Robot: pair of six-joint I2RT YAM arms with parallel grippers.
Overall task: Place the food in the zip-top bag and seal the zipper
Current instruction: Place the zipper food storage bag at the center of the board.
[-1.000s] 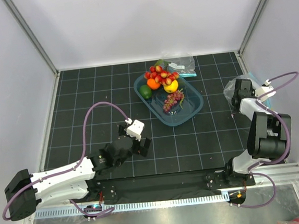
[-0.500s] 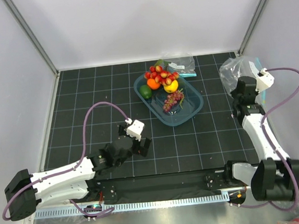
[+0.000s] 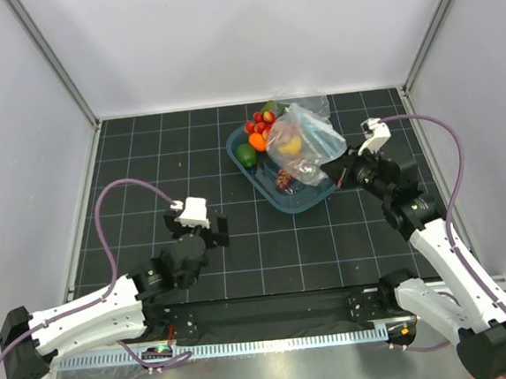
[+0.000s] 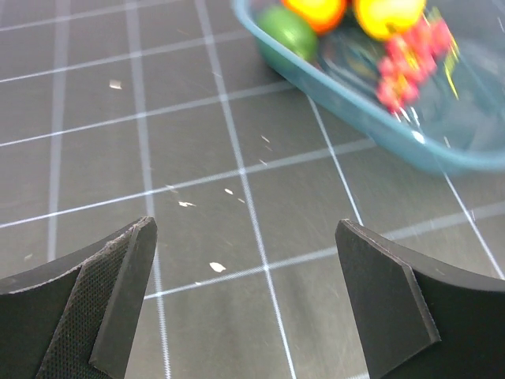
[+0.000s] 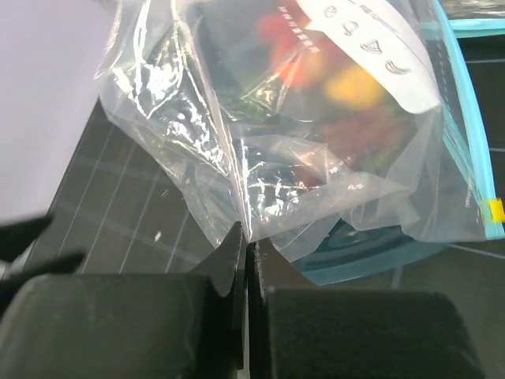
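Observation:
My right gripper (image 3: 347, 167) is shut on a fold of the large clear zip-top bag (image 3: 305, 142) and holds it in the air over the right side of the teal tub (image 3: 263, 181). In the right wrist view the fingers (image 5: 246, 245) pinch the thin plastic (image 5: 316, 158); the white label (image 5: 371, 39) and the teal zipper (image 5: 465, 142) show. The food lies in the tub: strawberries (image 3: 259, 122), orange (image 3: 258, 141), lime (image 3: 246, 155), lemon (image 3: 290, 144) and grapes (image 3: 285, 178) behind the bag. My left gripper (image 3: 219, 230) is open and empty, well above the mat left of the tub (image 4: 245, 292).
A smaller clear bag (image 3: 306, 102) lies against the back edge behind the tub. White walls and metal posts close in the black gridded mat (image 3: 144, 163). In the left wrist view the tub rim (image 4: 379, 126), lime (image 4: 288, 28) and grapes (image 4: 406, 59) are ahead to the right.
My right arm has swung left from the right edge, carrying the bag to above the tub. My left arm has shifted a little left and toward the back.

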